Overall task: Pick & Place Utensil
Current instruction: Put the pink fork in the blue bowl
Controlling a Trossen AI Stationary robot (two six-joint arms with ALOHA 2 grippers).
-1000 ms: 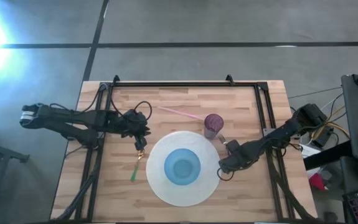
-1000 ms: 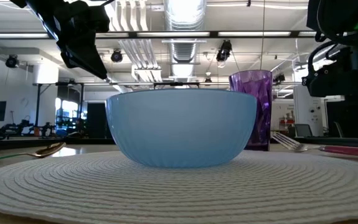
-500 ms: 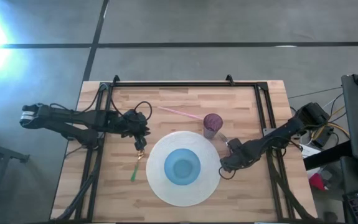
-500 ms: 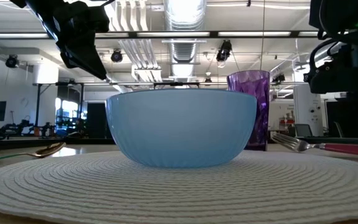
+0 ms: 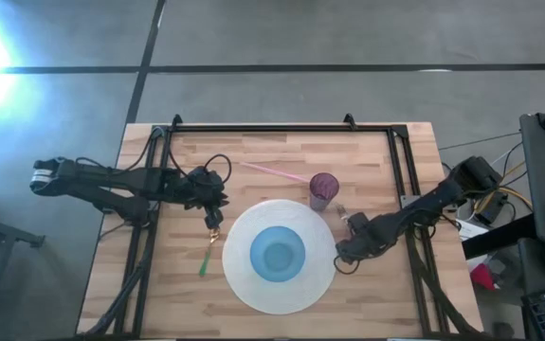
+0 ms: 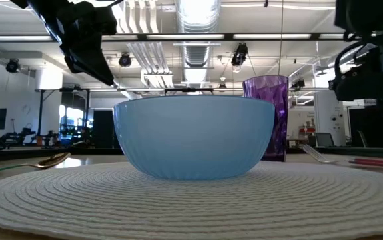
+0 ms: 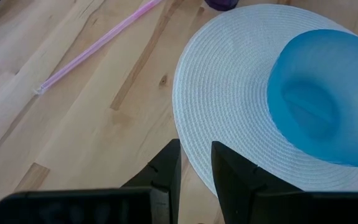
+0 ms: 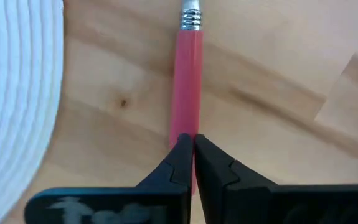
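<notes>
A fork with a red handle (image 8: 188,74) and a silver neck lies on the wood just right of the white woven placemat (image 5: 244,284). Its tine end (image 6: 314,155) points toward the purple cup (image 5: 324,187). My right gripper (image 8: 193,140) points straight down and is shut just above the fork's handle. A blue bowl (image 5: 279,254) sits in the middle of the placemat. A spoon with a green handle (image 5: 203,260) and a gold bowl (image 6: 51,160) rests on the table left of the placemat. My left gripper (image 5: 213,220) hangs over the spoon's far end, narrowly open with only wood and the placemat's edge showing between its fingers (image 7: 166,168). My right gripper's two fingertips meet empty over the red handle (image 8: 187,118), partway along and back from the silver neck. The fingers come from above, pointing down, and close above the handle.
A pink straw (image 5: 274,171) lies on the wood behind the placemat, left of the cup. A black frame (image 5: 281,126) runs along the table's far edge and down both sides. Bare wood shows at the far left and near right.
The fork's tine end has shifted a little and rolled. In the low view its tines showed spread out before and now show nearly edge-on. Both arms have kept their places.
</notes>
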